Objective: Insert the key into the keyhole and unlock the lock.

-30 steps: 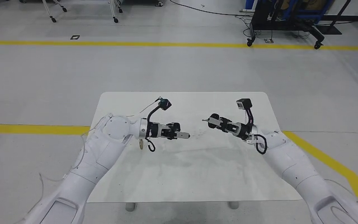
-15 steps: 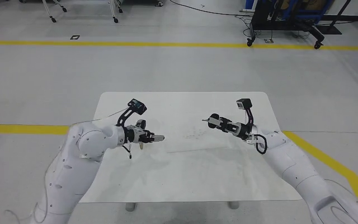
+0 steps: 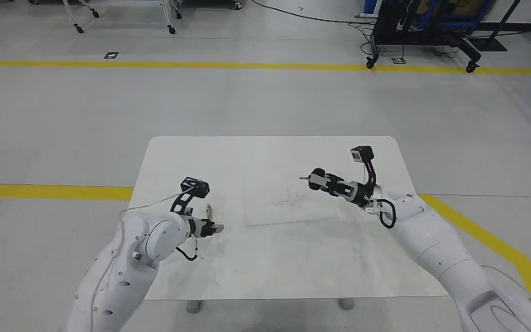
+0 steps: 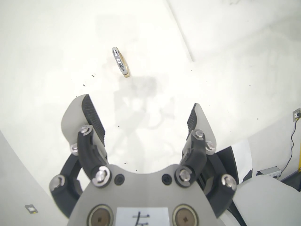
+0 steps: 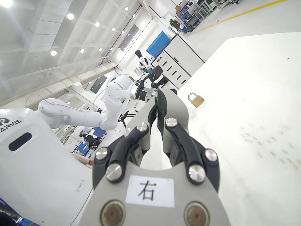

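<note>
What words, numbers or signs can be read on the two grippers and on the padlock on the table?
"左": on the white label at the base of the left gripper.
"右": on the white label at the base of the right gripper.
Padlock: too small to tell whether it bears any print.

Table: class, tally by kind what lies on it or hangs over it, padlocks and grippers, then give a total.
Padlock: 1
Grippers: 2 (left gripper, right gripper)
Total: 3
</note>
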### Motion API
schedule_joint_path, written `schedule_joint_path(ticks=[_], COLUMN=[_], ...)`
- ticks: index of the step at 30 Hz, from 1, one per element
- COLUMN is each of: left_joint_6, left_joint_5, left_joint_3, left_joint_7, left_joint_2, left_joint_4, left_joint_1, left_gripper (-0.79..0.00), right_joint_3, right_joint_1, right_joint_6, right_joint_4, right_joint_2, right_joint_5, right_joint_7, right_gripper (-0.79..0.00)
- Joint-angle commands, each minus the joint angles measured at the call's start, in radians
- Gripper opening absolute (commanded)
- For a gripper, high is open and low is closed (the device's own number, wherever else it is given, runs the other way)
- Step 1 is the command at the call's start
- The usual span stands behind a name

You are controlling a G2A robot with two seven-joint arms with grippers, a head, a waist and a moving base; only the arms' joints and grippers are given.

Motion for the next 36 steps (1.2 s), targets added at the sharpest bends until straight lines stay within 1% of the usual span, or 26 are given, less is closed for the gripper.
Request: schedule_joint_path(ticks=[1, 4, 6, 10, 12, 16, 20, 25, 31, 36], left_joint_6=[0.020, 0.040, 0.039, 0.041, 0.040, 0.042, 0.044, 0.033, 0.036, 0.048], left_joint_5=[0.003, 0.012, 0.018, 0.013, 0.005, 0.002, -0.006, 0.003, 0.009, -0.006], left_joint_3=[0.035, 0.070, 0.084, 0.087, 0.086, 0.092, 0.101, 0.119, 0.133, 0.137], left_joint_7=[-0.001, -0.005, -0.009, -0.009, -0.004, -0.001, 0.003, 0.004, 0.002, 0.000], left_joint_2=[-0.008, -0.018, -0.023, -0.027, -0.029, -0.034, -0.039, -0.044, -0.050, -0.055], left_joint_4=[0.045, 0.095, 0.119, 0.160, 0.179, 0.211, 0.232, 0.249, 0.261, 0.277], left_joint_1=[-0.040, -0.085, -0.107, -0.135, -0.144, -0.163, -0.179, -0.196, -0.207, -0.216], left_gripper=[-0.157, -0.182, -0.182, -0.212, -0.256, -0.317, -0.394, -0.403, -0.440, -0.520], right_joint_3=[0.000, 0.000, 0.000, 0.000, 0.000, 0.000, 0.000, 0.000, 0.000, 0.000], right_joint_1=[0.000, 0.000, 0.000, 0.000, 0.000, 0.000, 0.000, 0.000, 0.000, 0.000], right_joint_6=[0.000, 0.000, 0.000, 0.000, 0.000, 0.000, 0.000, 0.000, 0.000, 0.000], right_joint_4=[0.000, 0.000, 0.000, 0.000, 0.000, 0.000, 0.000, 0.000, 0.000, 0.000], right_joint_2=[0.000, 0.000, 0.000, 0.000, 0.000, 0.000, 0.000, 0.000, 0.000, 0.000], right_joint_5=[0.000, 0.000, 0.000, 0.000, 0.000, 0.000, 0.000, 0.000, 0.000, 0.000], right_joint_7=[0.000, 0.000, 0.000, 0.000, 0.000, 0.000, 0.000, 0.000, 0.000, 0.000], right_gripper=[-0.785, -0.785, -0.785, -0.785, -0.785, -0.785, -0.785, -0.785, -0.785, -0.785])
